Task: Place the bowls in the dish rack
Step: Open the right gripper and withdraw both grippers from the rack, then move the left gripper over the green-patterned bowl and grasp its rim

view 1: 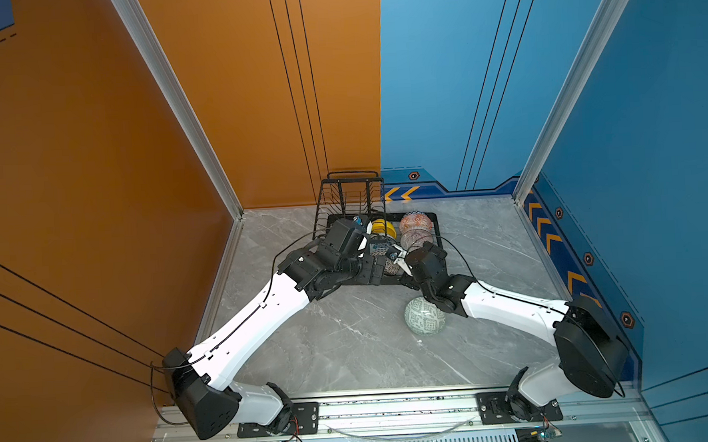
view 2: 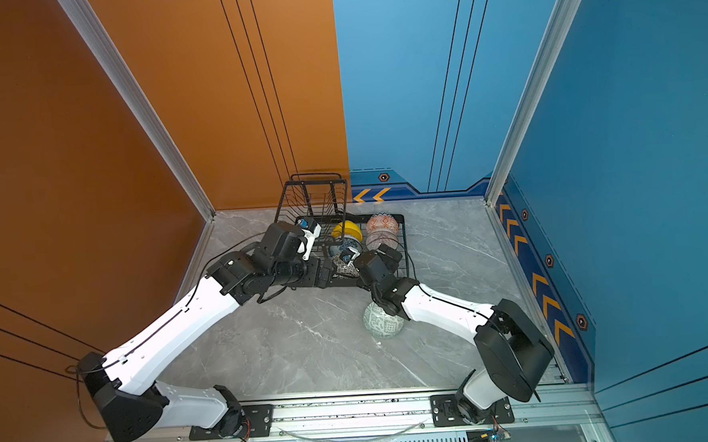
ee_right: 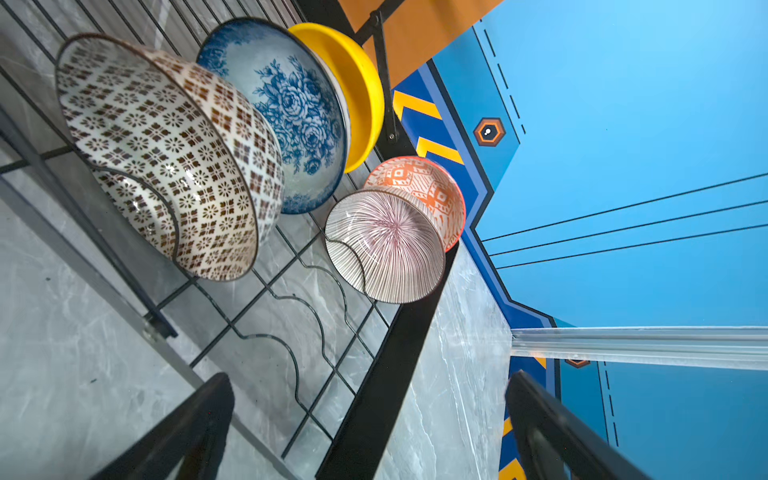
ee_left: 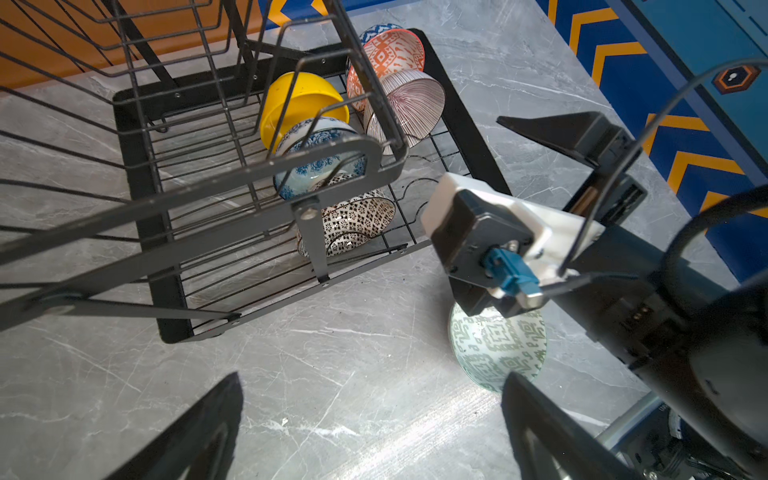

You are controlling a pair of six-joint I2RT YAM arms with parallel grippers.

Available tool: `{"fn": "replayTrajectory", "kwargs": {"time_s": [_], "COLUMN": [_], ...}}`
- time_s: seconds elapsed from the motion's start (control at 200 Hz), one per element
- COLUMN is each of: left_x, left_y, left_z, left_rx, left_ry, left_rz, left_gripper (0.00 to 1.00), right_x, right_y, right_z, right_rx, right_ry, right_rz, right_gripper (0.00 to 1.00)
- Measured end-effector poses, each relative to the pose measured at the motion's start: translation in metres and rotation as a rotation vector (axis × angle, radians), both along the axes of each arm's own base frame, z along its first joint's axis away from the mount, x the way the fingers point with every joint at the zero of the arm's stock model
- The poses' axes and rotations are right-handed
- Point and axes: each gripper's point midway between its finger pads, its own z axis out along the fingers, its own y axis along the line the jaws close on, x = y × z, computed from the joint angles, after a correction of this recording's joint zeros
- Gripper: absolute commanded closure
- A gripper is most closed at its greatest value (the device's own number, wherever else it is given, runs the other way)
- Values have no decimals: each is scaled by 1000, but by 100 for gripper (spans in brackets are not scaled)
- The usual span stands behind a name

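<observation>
The black wire dish rack stands at the back of the table. Five bowls lean on edge in its base tray: yellow, blue-white floral, black-white, orange-white and pink-lined. A pale green patterned bowl sits on the table in front of the rack. My left gripper is open and empty over the table. My right gripper is open and empty over the rack's rim.
The rack's raised wire basket hangs close to my left wrist. Orange and blue walls close in the back and sides. An aluminium rail runs along the front. My right forearm passes just beside the green bowl.
</observation>
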Motion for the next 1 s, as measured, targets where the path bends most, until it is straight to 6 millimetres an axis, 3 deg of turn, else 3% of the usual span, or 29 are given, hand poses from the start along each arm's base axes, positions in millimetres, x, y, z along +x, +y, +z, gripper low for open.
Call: {"fn": "replayTrajectory", "kwargs": {"time_s": [0.095, 0.28, 0.526, 0.631, 0.821, 1.001], "left_x": [-4, -20, -54, -64, -70, -71], "left_y": [3, 5, -10, -15, -30, -56], "left_z": [2, 2, -35, -53, -91, -122], "left_rx": [-6, -10, 42, 53, 13, -17], "left_ry": [-6, -12, 51, 84, 157, 230], "left_rz": [1, -11, -53, -61, -55, -69], "left_gripper": [2, 2, 2, 2, 2, 1], "right_x": [-11, -31, -46, -52, -64, -64], "right_y": [-12, -44, -71, -79, -92, -89], "right_z": [9, 46, 91, 91, 74, 63], "right_rx": [30, 193, 408, 471, 526, 565], "right_ry": [4, 34, 142, 201, 315, 386], "right_rz": [-15, -88, -211, -254, -328, -366], "right_gripper": [0, 0, 0, 0, 0, 0]}}
